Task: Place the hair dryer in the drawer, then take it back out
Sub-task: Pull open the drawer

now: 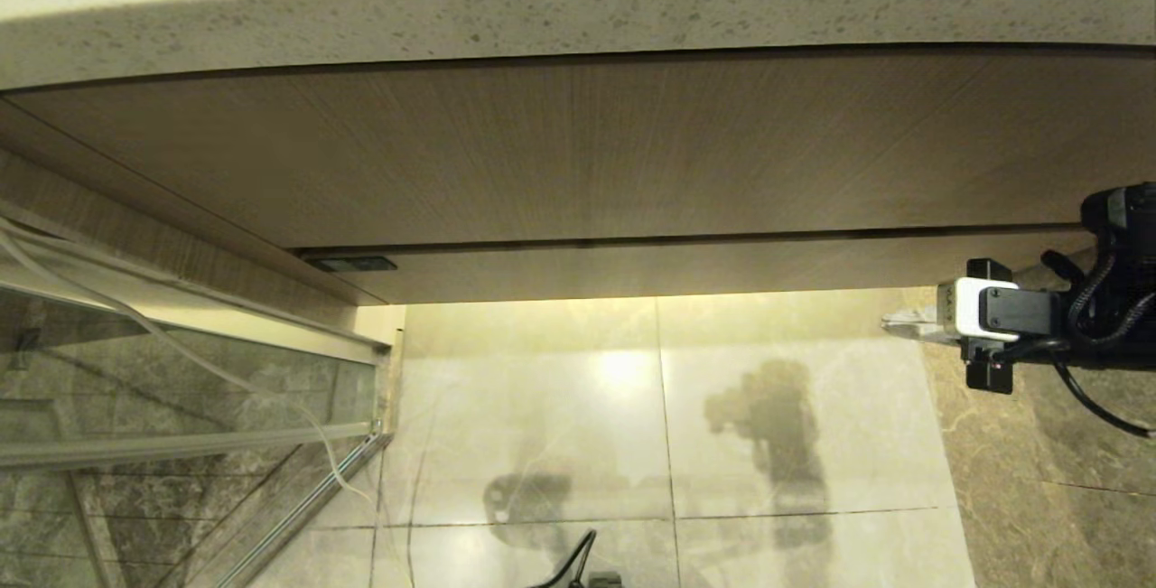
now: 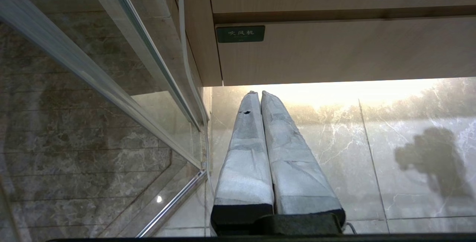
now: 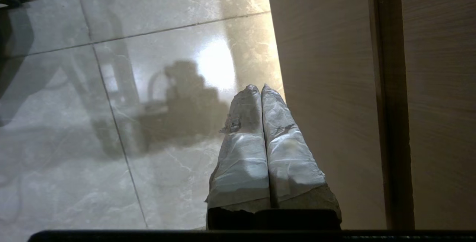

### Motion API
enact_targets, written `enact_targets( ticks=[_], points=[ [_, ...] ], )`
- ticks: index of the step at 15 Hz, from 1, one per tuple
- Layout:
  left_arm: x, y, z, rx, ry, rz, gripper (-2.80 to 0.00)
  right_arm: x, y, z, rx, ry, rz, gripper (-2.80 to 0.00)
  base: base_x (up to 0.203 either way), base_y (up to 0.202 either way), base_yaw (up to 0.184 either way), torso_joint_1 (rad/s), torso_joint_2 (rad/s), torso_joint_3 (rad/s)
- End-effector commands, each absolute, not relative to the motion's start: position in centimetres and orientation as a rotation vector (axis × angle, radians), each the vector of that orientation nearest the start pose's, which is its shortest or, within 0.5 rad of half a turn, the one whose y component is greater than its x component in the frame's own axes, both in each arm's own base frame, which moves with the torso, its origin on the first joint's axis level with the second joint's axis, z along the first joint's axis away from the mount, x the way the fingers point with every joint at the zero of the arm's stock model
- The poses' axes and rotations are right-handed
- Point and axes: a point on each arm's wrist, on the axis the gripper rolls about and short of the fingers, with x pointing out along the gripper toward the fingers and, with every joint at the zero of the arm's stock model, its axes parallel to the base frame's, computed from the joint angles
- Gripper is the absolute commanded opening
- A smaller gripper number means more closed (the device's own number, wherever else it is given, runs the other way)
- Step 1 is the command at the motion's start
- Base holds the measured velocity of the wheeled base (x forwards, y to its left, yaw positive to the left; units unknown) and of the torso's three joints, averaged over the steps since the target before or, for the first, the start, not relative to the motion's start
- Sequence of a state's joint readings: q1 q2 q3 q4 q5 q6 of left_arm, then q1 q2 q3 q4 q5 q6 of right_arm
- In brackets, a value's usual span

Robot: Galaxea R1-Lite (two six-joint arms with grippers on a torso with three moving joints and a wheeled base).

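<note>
The drawer is pushed in, and only its narrow wood-grain front shows under the taller panel. The hair dryer is hidden. My right gripper hangs at the drawer front's right end, just below its lower edge, shut with nothing in it. In the right wrist view its taped fingers lie pressed together beside the drawer front. My left gripper is shut and empty too. It points at the left end of the drawer front, below a small dark label.
A speckled stone countertop overhangs the panel. A glass shower partition with a metal frame stands at the left, with a white cord running along it. Glossy marble floor tiles lie below.
</note>
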State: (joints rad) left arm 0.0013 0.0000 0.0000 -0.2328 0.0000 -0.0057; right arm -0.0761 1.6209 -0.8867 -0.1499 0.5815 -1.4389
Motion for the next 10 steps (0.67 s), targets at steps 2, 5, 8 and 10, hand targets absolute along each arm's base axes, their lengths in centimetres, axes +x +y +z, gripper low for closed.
enact_targets(
  ticks=[2,5,8,10],
  points=[
    [-2.2,0.0,8.8,-0.006,-0.195,0.001,-2.80,30.2,-1.0,17.4,-1.183,0.099,0.790,-2.80,0.000,0.000,0.000,0.000,0.00,0.000],
    [-2.2,0.0,8.8,-0.006,-0.195,0.001,-2.80,31.9,-0.8,17.1,-1.207,0.058,0.771,-2.80,0.000,0.000,0.000,0.000,0.00,0.000],
    [-2.2,0.0,8.8,-0.006,-0.195,0.001,-2.80,32.5,-0.7,16.5,-1.211,0.061,0.786,0.00,0.000,0.000,0.000,0.000,0.00,0.000],
    [-2.2,0.0,8.8,-0.005,-0.195,0.001,-2.80,33.1,0.3,16.8,-1.219,0.031,0.802,0.00,0.000,0.000,0.000,0.000,0.00,0.000]
  ],
)
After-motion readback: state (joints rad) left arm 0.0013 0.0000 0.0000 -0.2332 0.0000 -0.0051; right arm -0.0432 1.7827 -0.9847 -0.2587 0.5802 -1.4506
